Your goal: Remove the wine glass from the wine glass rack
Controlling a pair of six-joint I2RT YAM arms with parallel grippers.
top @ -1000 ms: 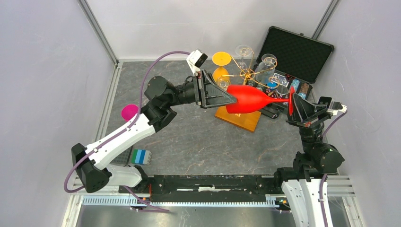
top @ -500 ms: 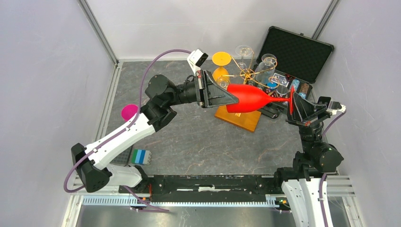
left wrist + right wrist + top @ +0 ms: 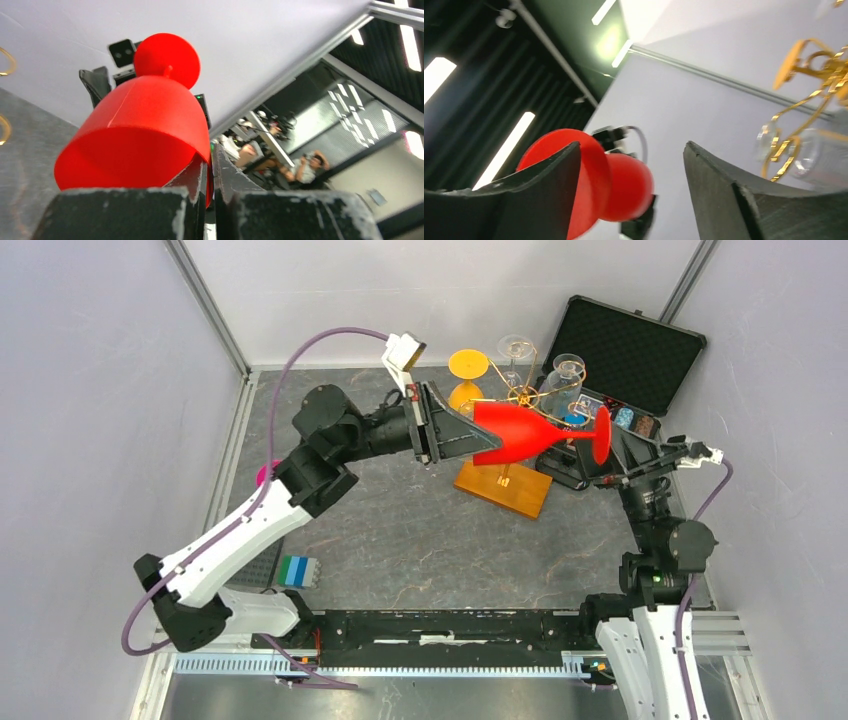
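The red wine glass hangs on its side in the air above the wine glass rack, a gold wire stand on a wooden base. My left gripper is shut on the rim of the bowl, with one finger inside the bowl and one outside. My right gripper is open at the glass's foot. In the right wrist view the red foot shows just behind the left finger, and nothing is pinched between the fingers.
An orange glass and three clear glasses hang on the rack. An open black case stands at the back right behind my right arm. A pink object and a blue-green block lie at the left.
My left gripper closed on the bowl's rim, then my right gripper opened and let go of the foot. The left arm has shifted the glass slightly up and to the left.
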